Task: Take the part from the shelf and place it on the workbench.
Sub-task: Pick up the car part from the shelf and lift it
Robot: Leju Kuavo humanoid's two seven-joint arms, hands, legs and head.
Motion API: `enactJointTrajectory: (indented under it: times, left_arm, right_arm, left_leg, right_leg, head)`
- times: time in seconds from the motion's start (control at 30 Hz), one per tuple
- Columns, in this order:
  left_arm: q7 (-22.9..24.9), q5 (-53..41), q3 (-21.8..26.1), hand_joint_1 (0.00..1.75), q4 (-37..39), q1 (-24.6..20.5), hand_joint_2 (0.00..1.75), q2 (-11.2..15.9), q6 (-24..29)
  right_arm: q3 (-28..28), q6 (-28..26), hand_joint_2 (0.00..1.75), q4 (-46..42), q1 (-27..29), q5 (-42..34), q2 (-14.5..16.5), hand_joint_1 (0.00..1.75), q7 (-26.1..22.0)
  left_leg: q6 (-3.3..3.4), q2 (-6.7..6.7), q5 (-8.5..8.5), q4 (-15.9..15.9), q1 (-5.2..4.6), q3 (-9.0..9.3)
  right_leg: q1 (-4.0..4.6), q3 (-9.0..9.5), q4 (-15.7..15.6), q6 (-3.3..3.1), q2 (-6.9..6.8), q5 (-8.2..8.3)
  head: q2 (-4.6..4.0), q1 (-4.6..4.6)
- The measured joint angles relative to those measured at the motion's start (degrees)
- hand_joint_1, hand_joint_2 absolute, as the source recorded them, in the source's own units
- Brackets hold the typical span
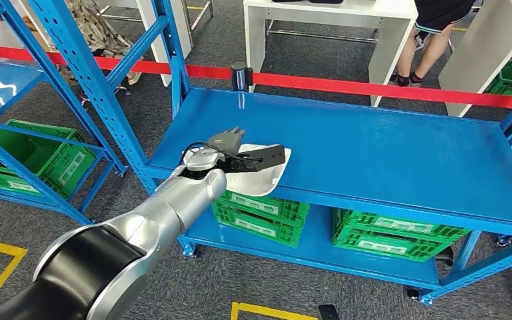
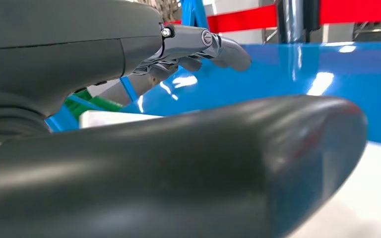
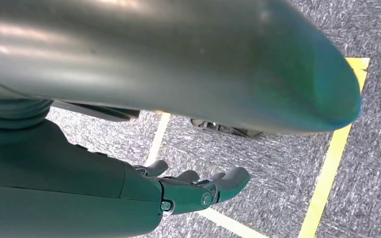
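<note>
Left hand (image 1: 235, 152) is out over the near-left corner of the blue tabletop (image 1: 387, 147), sitting right on top of the white part (image 1: 260, 179). The thumb lies across the part's upper face and the other fingers (image 2: 218, 47) stick out fairly straight above the blue surface, so it looks like a loose hold, though I honestly can't tell from these angles whether it's really clamped on or just resting there. The part itself is a white curved shell lying at the front edge of the tabletop, a bit of it hanging past the lip. Right hand (image 3: 198, 191) hangs down by the floor, fingers gently curled and apart, nothing in it. Green crates (image 1: 400, 237) sit on the lower level underneath, and a red barrier tape (image 1: 373, 87) runs behind.
</note>
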Motion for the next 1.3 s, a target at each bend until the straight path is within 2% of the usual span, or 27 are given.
enactJointTrajectory:
  times: [0.33, 0.87, 1.3]
  left_arm:
    - [0.2, -0.6, -1.0, 0.0, 0.0, -1.7, 0.0, -0.4, -0.4]
    - [-2.4, 2.7, -1.0, 0.0, 0.8, -0.4, 0.0, 0.7, -0.5]
    - [-0.5, 2.7, -1.0, 0.0, 0.8, -0.2, 0.0, -0.1, -0.3]
  right_arm:
    - [-0.1, 0.1, 0.0, 0.0, 0.2, 0.0, 0.0, 0.0, -0.9]
    - [-0.1, 0.1, 0.0, 0.0, 0.2, 0.4, 0.0, 0.0, -0.6]
    - [-0.1, 0.0, 0.0, 0.0, 0.2, 0.7, 0.0, 0.0, -0.5]
  left_leg:
    - [0.0, 0.0, 0.0, 0.0, 0.0, 0.0]
    - [0.0, -0.01, 0.0, 0.0, -0.01, -0.02]
    - [0.0, 0.0, 0.0, 0.0, -0.01, -0.01]
  right_leg:
    - [-0.01, 0.0, 0.0, 0.0, 0.0, 0.0]
    - [-0.01, 0.0, 0.0, 0.0, 0.0, 0.0]
    - [-0.01, 0.0, 0.0, 0.0, 0.0, 0.0]
  head:
    - [0.0, 0.0]
    - [0.0, 0.0]
    - [0.0, 0.0]
